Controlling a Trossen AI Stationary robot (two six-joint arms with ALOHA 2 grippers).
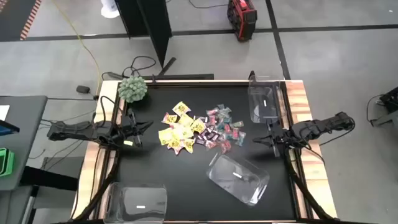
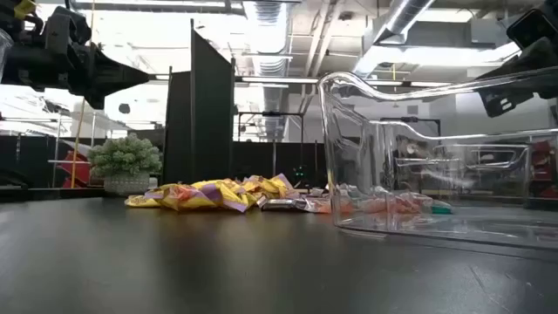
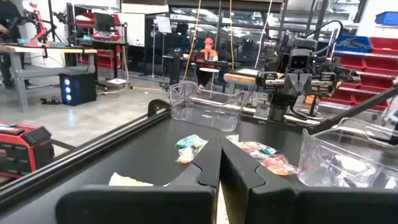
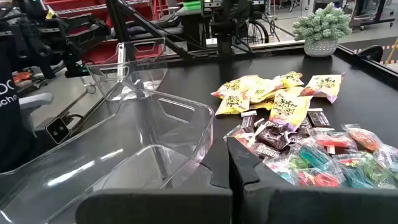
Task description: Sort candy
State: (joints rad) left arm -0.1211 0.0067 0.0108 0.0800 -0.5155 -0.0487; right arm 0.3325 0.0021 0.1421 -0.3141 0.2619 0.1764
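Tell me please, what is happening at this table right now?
Nothing is being handled yet. A mixed pile of small wrapped candy, with yellow packets, dark mini bars and teal-and-pink wrappers, lies unsorted in the middle of the black table. Three clear plastic rectangular bins stand around it with no candy in them. The left gripper and right gripper wait at either side, jaws shut, holding nothing.

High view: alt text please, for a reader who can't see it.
A mixed pile of candy lies mid-table between three clear bins, with a green ball plant at one corner. The left tool and right tool wait shut, either side of the pile.
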